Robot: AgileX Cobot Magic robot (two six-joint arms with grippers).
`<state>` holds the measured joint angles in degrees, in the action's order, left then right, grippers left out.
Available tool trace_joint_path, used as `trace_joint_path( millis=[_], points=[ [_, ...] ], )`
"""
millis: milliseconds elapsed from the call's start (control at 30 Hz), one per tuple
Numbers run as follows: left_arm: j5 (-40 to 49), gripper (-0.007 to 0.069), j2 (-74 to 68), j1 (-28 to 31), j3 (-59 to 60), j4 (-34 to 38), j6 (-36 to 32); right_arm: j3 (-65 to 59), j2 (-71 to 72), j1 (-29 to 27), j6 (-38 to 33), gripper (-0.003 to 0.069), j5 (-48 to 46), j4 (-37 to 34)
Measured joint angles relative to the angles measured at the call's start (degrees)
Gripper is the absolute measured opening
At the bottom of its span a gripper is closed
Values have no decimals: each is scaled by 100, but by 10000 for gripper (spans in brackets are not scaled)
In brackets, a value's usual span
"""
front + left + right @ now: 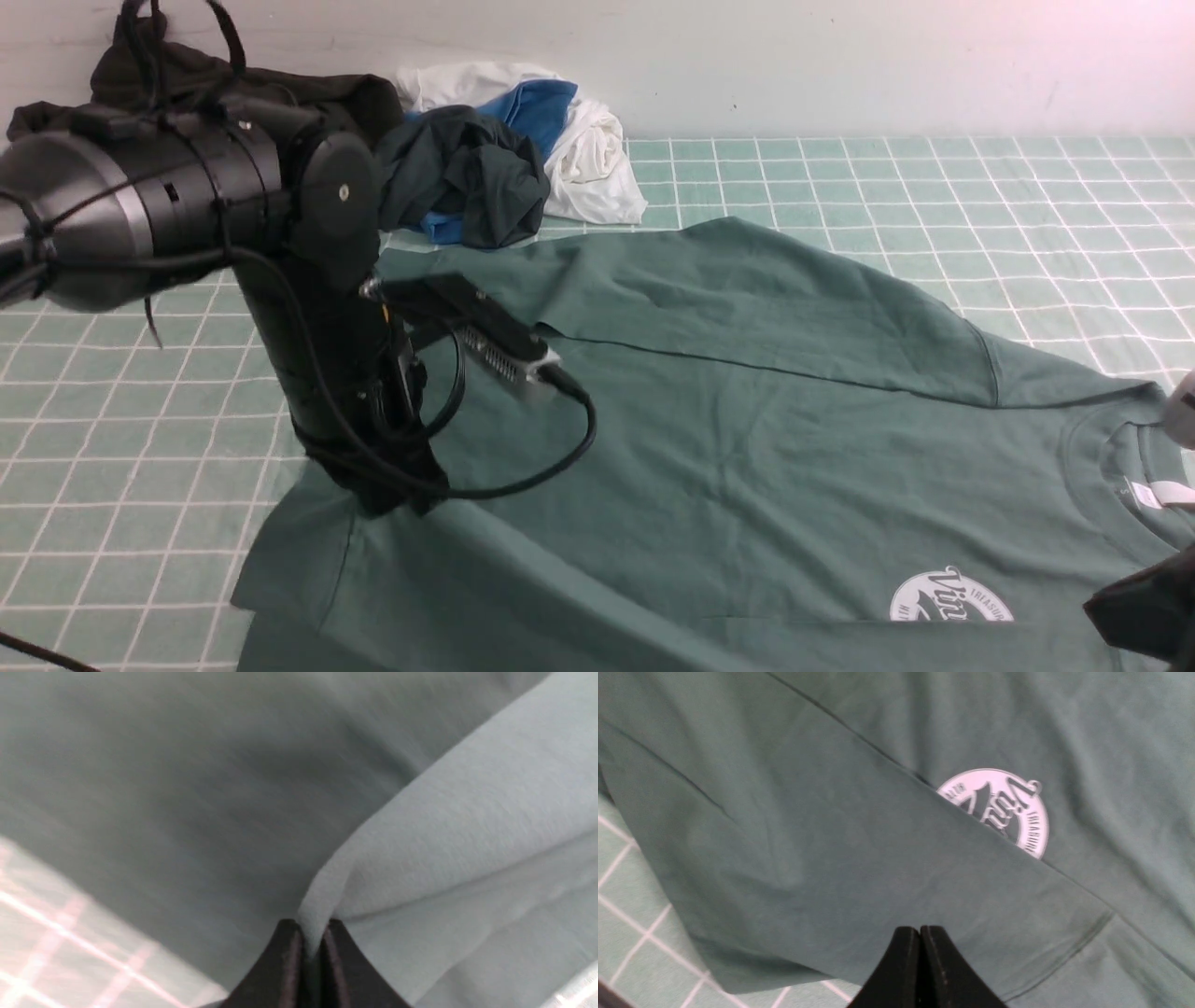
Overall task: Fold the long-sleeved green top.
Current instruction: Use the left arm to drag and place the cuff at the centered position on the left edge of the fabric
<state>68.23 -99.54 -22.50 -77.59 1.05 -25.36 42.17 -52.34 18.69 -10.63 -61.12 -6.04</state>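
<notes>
one green long-sleeved top [747, 420], with one round white logo [952, 597] and one white neck label [1153, 495]. two grippers: one left gripper [314, 947], one right gripper [920, 933]. four garments heaped by the wall: one blackish garment [359, 98], one dark teal garment [476, 177], one blue garment [537, 107], one white garment [593, 159], possibly two pieces. one checked table cover [934, 187].

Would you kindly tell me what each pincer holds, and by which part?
The left pincer is shut on the sage-green cotton long-sleeved top, pinching a raised fold near its hem end. The right pincer is shut on nothing.
</notes>
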Motion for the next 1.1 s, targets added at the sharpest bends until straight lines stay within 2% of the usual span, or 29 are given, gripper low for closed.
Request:
trace_joint_path(
  millis=[133,267,467,633,733,900,1033,1100],
  points=[
    [97,17,-270,79,-824,-200,0,-300,-7,-244,693,-14,255,482],
    [106,17,-621,132,-1332,-221,0,-520,-157,-460,986,-14,468,554],
    [114,17,-1043,133,-1541,-320,0,-590,-972,-807,1266,-14,994,604],
    [118,17,-1156,133,-1552,-354,0,-590,-2093,-1391,1593,10,1697,604],
    [118,17,-1180,133,-1552,-356,0,-571,-2651,-1619,1712,52,1818,604],
    [88,17,-1232,133,-1558,-360,0,-211,-3440,-1714,1996,222,1931,754],
    [46,17,-1337,133,-1558,-360,0,-125,-3681,-1714,2443,318,2154,1179],
    [29,17,-1362,133,-1558,-362,0,-125,-3732,-1714,2519,328,2175,1252]
  ],
)
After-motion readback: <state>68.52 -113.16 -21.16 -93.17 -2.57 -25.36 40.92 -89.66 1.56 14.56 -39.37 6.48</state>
